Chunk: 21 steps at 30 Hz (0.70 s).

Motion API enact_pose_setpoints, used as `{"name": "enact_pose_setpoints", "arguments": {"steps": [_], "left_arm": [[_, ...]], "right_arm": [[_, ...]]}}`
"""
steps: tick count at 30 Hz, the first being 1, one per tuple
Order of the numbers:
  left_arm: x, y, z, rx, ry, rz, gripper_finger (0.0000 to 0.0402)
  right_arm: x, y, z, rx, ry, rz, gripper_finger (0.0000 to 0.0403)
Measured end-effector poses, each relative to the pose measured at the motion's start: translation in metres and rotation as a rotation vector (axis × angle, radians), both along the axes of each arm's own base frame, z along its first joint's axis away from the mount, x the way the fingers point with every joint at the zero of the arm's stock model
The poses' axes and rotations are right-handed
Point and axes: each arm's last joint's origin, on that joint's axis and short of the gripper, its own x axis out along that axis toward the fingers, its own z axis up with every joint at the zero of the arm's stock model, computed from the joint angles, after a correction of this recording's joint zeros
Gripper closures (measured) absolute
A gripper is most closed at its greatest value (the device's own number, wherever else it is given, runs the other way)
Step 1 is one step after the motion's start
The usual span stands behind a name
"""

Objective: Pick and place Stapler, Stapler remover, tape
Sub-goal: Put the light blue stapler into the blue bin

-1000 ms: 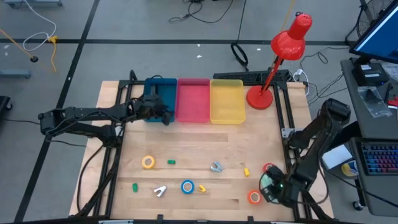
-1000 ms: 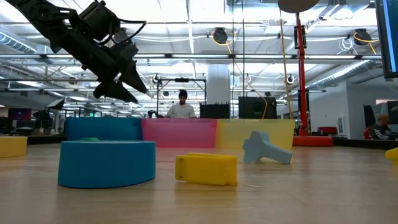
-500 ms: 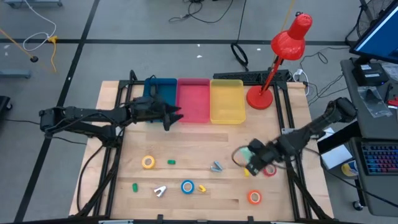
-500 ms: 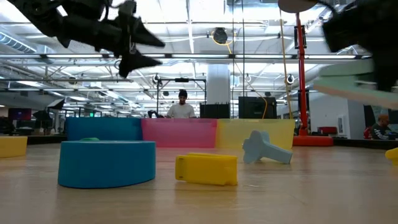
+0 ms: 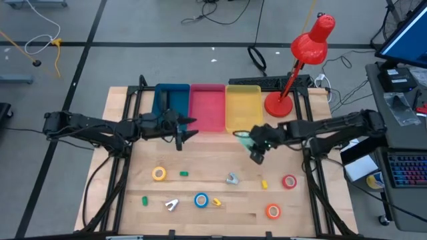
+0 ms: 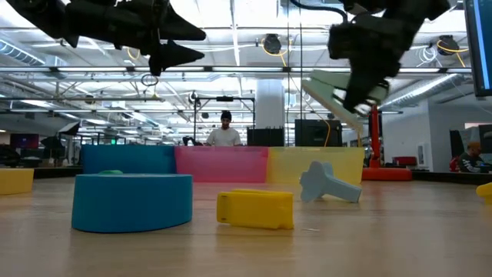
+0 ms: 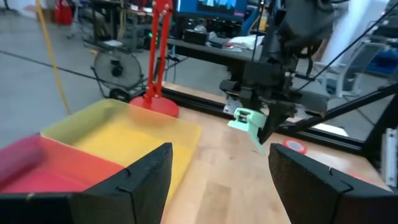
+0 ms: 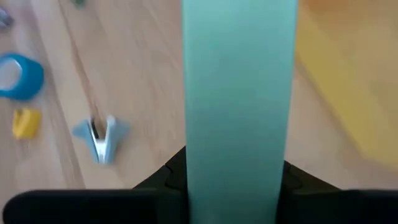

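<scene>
Stapler, pale green, sits clamped edge-on in the right gripper, raised above the table just beside the yellow bin. Left gripper hovers spread wide, holding nothing, near the pink bin.

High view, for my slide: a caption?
Right gripper carries a green stapler toward the yellow bin.

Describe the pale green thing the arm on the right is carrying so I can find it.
Start at the red desk lamp, then drop to the yellow bin beside its base. At that bin's near edge, the right arm's fingers hold a mint-green stapler in the air; every tape roll lies flat on the table.
</scene>
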Motion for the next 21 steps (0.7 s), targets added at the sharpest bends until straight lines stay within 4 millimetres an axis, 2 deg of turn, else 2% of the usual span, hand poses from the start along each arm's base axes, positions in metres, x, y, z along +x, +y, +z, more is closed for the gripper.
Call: {"name": "enact_pose_setpoints", "arguments": {"steps": [8, 11, 16, 21], "left_arm": [[0.006, -0.001, 0.008, 0.075, -0.003, 0.037, 0.0135], [0.017, 0.0, 0.015, 0.12, 0.012, 0.035, 0.0135], [0.04, 0.001, 0.019, 0.191, 0.164, 0.009, 0.0135], [0.06, 0.002, 0.02, 0.253, 0.297, -0.026, 0.0135]], "right_arm": [[0.026, -0.014, -0.001, -0.051, -0.104, 0.027, 0.0303], [0.039, -0.015, -0.003, -0.06, -0.056, 0.066, 0.0303], [0.063, -0.016, 0.006, -0.12, 0.029, 0.148, 0.0304], [0.083, -0.022, 0.016, -0.181, 0.111, 0.154, 0.0302]]}}
